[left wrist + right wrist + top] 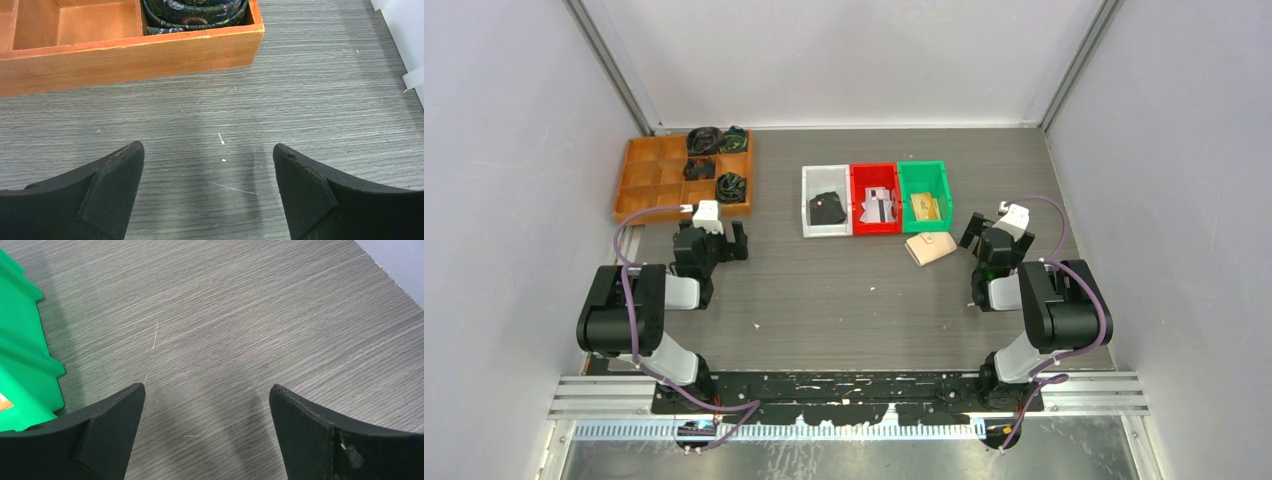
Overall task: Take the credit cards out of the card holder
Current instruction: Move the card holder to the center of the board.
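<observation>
one folded card holder (pixel 931 247) lies on the desk (pixel 844 300) just before the green bin (pixel 923 166), long axis roughly left-right. the right gripper (pixel 207 385) is near, just to its right. the left gripper (pixel 208 144) is well apart. both gape wide, holding nothing. any credit cards inside are hidden, so uncountable.

Wide-spread end effector (pixel 207 386) beside green bin (pixel 24 357)

Robotics lab cell, pale panel walls (pixel 514 150) around grey wood-grain table (pixel 844 310), two black robot arms (pixel 624 320) (pixel 1054 310) by silver metal rail (pixel 594 395) at 6 o'clock.
</observation>
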Robot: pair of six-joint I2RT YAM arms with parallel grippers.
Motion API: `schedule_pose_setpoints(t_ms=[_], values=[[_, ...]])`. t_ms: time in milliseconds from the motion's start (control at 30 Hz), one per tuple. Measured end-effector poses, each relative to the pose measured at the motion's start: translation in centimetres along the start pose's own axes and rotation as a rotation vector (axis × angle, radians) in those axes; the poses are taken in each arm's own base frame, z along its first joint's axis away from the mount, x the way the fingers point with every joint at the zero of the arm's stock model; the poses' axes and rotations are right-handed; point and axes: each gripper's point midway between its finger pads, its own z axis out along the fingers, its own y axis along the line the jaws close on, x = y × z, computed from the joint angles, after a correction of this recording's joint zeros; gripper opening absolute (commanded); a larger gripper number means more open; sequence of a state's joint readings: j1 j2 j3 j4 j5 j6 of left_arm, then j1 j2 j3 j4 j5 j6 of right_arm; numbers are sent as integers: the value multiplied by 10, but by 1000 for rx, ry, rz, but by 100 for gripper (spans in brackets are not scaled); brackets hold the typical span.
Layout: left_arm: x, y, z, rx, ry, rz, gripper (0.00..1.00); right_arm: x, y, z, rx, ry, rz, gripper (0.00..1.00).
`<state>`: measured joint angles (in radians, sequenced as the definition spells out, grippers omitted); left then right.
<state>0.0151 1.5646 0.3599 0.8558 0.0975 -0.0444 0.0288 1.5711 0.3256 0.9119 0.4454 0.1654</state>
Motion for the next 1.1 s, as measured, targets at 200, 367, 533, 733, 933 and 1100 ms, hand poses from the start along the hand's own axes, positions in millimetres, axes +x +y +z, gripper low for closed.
schedule_pose_setpoints(t_ms=[200,367,533,733,933,1100], values=[[-1,2,-2,11,23,-10,100,0,-2,0,11,1,5,100],[-52,11,2,14,15,-23,100,-19,-11,-7,79,-16,26,100],[-99,9,-13,40,-6,-13,100,-77,-20,-29,127,-141,144,99],[-118,6,-30,57,118,-19,100,-151,-25,-39,136,-172,542,100],[-139,8,-46,58,166,-11,100,-155,-1,-17,57,49,640,99],[-129,-1,-61,96,243,-30,100,-83,58,-28,-18,343,490,99]])
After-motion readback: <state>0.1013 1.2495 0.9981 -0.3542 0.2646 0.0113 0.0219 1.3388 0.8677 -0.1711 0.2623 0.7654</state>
